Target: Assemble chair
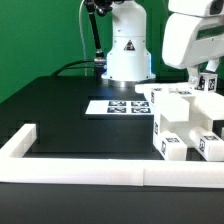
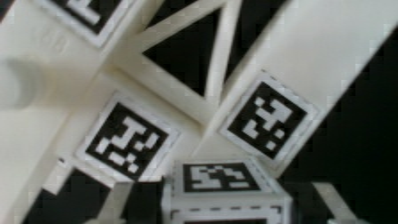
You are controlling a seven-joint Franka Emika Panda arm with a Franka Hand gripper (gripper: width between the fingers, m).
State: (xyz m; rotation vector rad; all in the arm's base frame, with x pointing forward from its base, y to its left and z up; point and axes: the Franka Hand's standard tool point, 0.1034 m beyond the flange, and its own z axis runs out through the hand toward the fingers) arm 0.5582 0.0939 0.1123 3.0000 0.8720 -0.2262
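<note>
Green backdrop (image 1: 40, 30) stands behind a black table (image 1: 60, 110), and the flat marker board (image 1: 113, 106) on this table is our reference for all places. Beyond the marker board we see the white base of the arm (image 1: 128, 55) (its black cables (image 1: 84, 40) go off to the exterior view's left). On the camera's side of the marker board, well apart from it, the long white border rail (image 1: 90, 172) runs across the table. Just beside the marker board, on the exterior view's right, stand the chair parts (image 1: 185, 122): chunky white blocks with small black-and-white tags, close together in one cluster. The gripper (image 1: 207, 80) is above the far side of this cluster, further to the exterior view's right of the marker board, and it reaches down among the parts. The wrist view shows white bars with triangular gaps and several tags, very close and somewhat blurred. One tagged block (image 2: 217, 185) sits between the fingers, and the jaws are closed on it.
</note>
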